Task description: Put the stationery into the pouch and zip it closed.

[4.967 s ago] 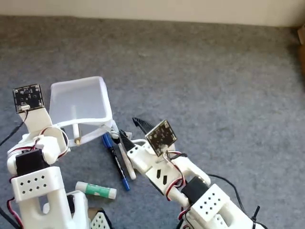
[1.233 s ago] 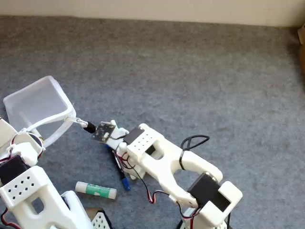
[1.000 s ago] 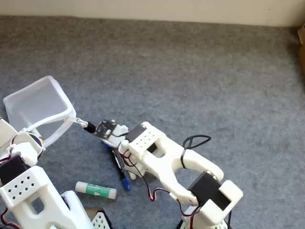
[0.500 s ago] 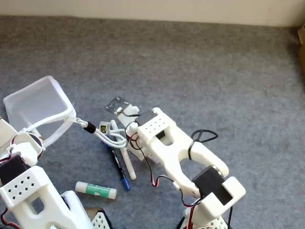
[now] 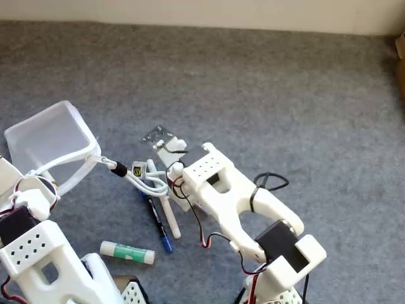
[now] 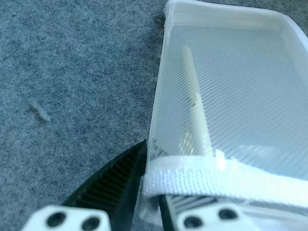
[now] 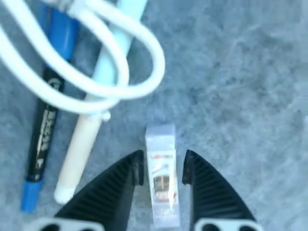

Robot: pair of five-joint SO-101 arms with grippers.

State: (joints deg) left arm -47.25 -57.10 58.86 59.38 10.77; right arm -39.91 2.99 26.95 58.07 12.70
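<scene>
The small clear case (image 7: 161, 192), beside the pens (image 7: 79, 149) left of centre in the high view, looks light, stiff and slick, so the right gripper's (image 7: 163, 159) spread jaws should pinch its long sides, while the left gripper's (image 6: 151, 180) jaws clamp the soft pouch (image 6: 231, 96) rim.

Looking steeply down from high over the floor (image 5: 285, 95); riding each wrist, peering closely forward; sharing pouch (image 5: 44, 133) and blue pen (image 5: 157, 223) with the overhead.
</scene>
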